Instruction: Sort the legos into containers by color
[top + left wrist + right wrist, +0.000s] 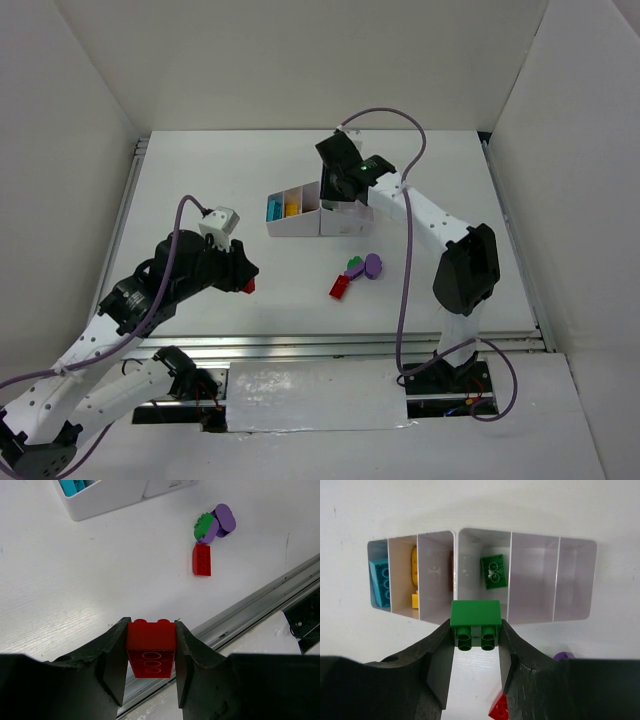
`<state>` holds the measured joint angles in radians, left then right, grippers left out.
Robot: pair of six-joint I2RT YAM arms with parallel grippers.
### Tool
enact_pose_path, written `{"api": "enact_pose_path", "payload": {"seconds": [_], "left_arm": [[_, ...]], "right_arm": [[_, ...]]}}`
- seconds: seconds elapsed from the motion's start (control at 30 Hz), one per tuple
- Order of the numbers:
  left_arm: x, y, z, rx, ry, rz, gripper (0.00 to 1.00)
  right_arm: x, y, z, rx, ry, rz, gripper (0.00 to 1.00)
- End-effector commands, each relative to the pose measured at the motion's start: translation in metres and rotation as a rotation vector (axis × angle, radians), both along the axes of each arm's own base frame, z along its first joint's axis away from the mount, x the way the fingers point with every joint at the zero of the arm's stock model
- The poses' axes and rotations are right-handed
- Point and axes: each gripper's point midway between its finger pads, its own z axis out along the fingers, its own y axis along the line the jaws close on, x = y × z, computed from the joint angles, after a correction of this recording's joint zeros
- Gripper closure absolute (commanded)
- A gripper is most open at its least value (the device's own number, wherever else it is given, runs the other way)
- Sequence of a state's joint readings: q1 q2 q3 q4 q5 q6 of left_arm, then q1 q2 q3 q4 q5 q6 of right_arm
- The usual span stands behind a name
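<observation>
My left gripper is shut on a red lego and holds it above the table near the front rail. My right gripper is shut on a green lego, above the white container tray, in line with the compartment that holds another green lego. The tray also holds a light blue lego and yellow legos. Loose on the table lie a red lego, a green one and purple ones.
The tray stands mid-table, with the right gripper over its right half. The loose legos lie just in front of it. A metal rail runs along the table's near edge. White walls enclose the table.
</observation>
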<state>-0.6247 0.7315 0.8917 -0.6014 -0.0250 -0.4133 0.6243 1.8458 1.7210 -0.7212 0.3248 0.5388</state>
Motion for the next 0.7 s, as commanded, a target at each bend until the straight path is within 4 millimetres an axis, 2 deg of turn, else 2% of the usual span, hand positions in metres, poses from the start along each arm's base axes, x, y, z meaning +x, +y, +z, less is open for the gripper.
{"api": "enact_pose_path", "payload": {"seconds": [0.0, 0.23, 0.4, 0.43, 0.53, 0.67], "left_arm": [[0.003, -0.003, 0.008, -0.01, -0.046, -0.026, 1.0], [0.002, -0.006, 0.007, -0.008, -0.04, -0.041, 1.0], [0.001, -0.005, 0.009, -0.015, -0.046, -0.043, 1.0], [0.001, -0.006, 0.01, -0.018, -0.05, -0.043, 1.0], [0.001, -0.006, 0.01, -0.017, -0.048, -0.05, 1.0], [0.001, -0.007, 0.009, -0.015, -0.044, -0.055, 1.0]], "right_arm": [[0.013, -0.001, 0.011, -0.01, -0.027, 0.0, 0.8], [0.026, -0.001, 0.004, -0.028, -0.02, -0.006, 0.72], [0.031, 0.002, 0.001, -0.02, -0.019, -0.005, 0.6], [0.031, 0.003, 0.002, -0.016, -0.02, -0.003, 0.53], [0.031, 0.005, -0.001, -0.013, -0.015, 0.002, 0.51], [0.031, 0.006, -0.001, -0.004, -0.016, 0.007, 0.4]]}}
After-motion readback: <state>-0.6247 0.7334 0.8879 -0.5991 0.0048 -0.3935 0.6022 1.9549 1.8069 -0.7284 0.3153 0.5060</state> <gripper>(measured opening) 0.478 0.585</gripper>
